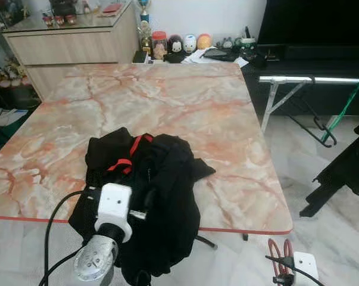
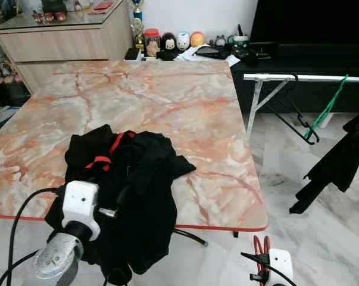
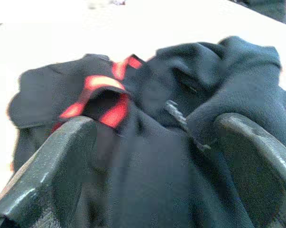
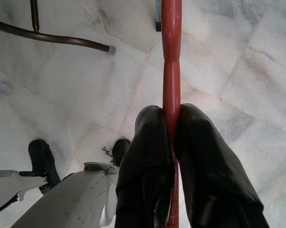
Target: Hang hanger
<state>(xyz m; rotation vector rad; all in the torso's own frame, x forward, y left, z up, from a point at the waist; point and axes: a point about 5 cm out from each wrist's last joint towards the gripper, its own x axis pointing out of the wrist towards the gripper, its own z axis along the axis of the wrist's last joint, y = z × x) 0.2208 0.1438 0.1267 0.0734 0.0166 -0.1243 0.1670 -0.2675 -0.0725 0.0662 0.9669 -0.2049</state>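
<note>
Left fingers (image 3: 62,161) spread over black garment (image 1: 161,196); right fingers (image 4: 147,161) clamping red hanger (image 4: 171,57).

My left arm ends in a rounded silver metal cuff with small dark screw holes in its face, and ahead of it sits a white boxy wrist housing with rounded corners and a few tiny dark dots on top. A black cable loops out from beside that arm. The left end effector (image 3: 152,156) has two long, curved fingers (image 3: 48,166) of dark, slightly speckled, glossy material. The right end effector (image 4: 173,156) has two thick, rounded black fingers with a soft sheen. Its wrist carries a similar white housing with a thin black cable across it.
</note>
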